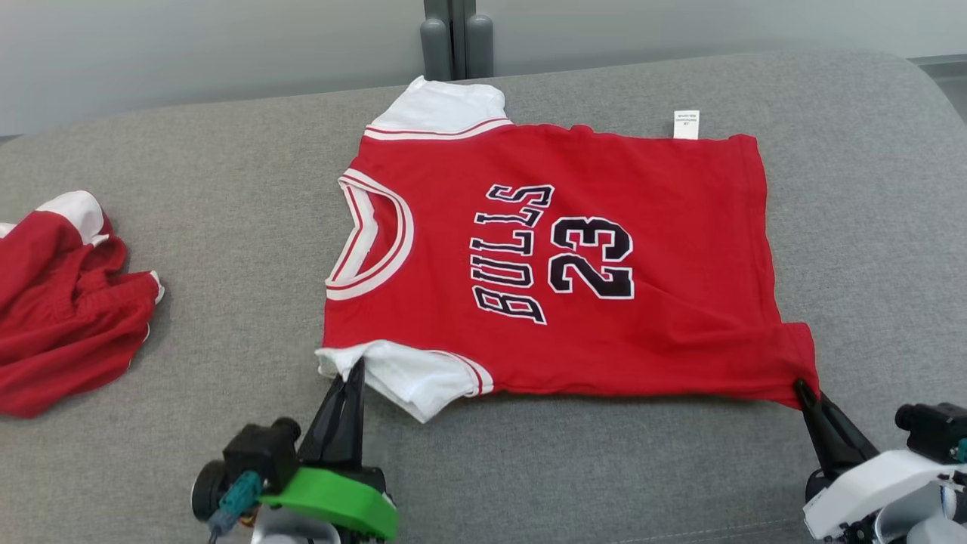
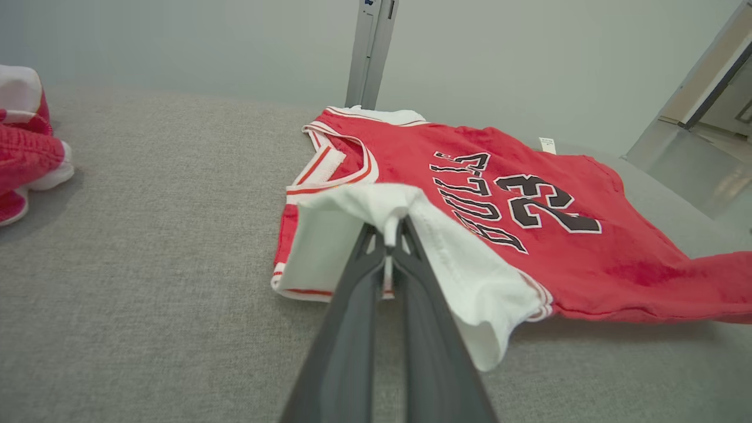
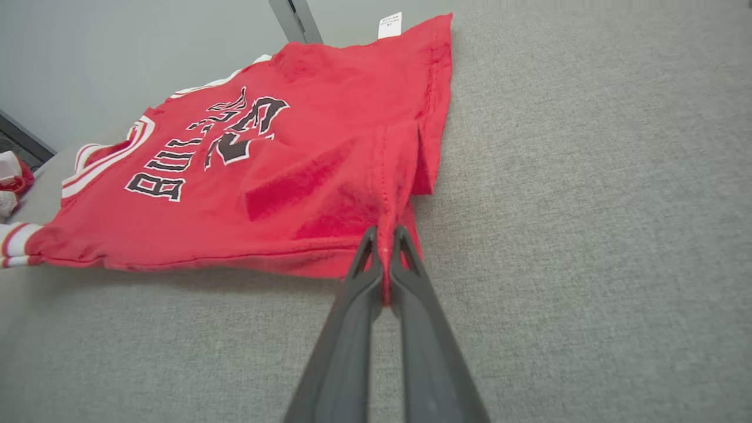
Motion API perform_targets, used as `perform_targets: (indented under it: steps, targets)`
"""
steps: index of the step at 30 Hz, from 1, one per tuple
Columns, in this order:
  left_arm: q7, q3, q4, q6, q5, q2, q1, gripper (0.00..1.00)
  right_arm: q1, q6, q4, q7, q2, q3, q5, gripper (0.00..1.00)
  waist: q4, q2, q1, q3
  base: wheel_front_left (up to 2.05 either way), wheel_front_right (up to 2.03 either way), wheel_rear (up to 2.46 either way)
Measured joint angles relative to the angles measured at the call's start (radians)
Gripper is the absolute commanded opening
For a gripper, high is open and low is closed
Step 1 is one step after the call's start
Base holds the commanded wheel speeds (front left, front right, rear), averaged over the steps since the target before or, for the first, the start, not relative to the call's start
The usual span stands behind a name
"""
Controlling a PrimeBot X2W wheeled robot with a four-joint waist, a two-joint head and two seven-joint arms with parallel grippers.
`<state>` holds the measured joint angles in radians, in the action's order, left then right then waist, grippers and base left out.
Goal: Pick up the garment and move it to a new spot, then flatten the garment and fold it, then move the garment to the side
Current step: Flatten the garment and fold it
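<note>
Garment point(image 1: 574, 257) lies flat mid-frame; left gripper point(image 1: 353, 369), lower left, clamps its sleeve point(image 1: 423, 378), right gripper point(image 1: 801, 387) its hem point(image 1: 793, 355). Lift both evenly, edge taut.

The right gripper point(image 3: 385, 247) is closed on the hem corner of the red jersey point(image 3: 282, 170), which lies spread on the grey cushion point(image 3: 587, 205).

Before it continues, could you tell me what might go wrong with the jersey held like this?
The left hand pinches only a thin fold of the white sleeve, which may slip when lifted. The right hand holds just the hem corner of the jersey, so uneven pulling could bunch the cloth. A sideways move might drag it onto the crumpled red garment.
</note>
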<state>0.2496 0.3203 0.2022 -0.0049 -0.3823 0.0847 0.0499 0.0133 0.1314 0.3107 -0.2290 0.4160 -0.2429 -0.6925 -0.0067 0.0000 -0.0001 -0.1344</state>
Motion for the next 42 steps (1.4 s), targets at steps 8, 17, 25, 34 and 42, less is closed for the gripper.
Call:
perform_targets:
  steps: [8,17,25,34,42]
  targets:
    - [-0.058,0.029,0.088,-0.043,0.043,0.037,0.235,0.0,0.113,0.0,-0.022,0.049,0.001,0.002,-0.012,0.0,-0.014,0.0,0.0,-0.035,0.0,0.0,0.0]
    - [-0.065,0.046,0.311,-0.079,0.059,0.029,0.488,0.0,0.271,0.0,0.033,0.086,-0.003,-0.001,-0.029,0.0,-0.034,0.0,0.0,-0.108,0.0,0.0,0.0]
    - [-0.007,0.069,0.499,-0.1,0.058,0.004,0.618,0.19,0.345,0.0,0.117,0.039,-0.026,-0.006,-0.041,0.06,-0.042,0.0,0.0,-0.148,0.0,0.0,0.0]
    - [0.013,0.024,0.508,-0.091,0.066,-0.007,0.639,1.0,0.351,0.0,0.15,-0.018,-0.026,-0.017,-0.042,1.0,-0.034,0.0,0.0,-0.131,0.0,0.0,0.0]
    - [0.013,-0.03,0.491,-0.088,0.078,0.027,0.456,1.0,0.271,0.0,0.167,-0.028,-0.024,-0.017,-0.024,1.0,-0.034,0.0,0.0,-0.11,0.0,0.0,0.0]
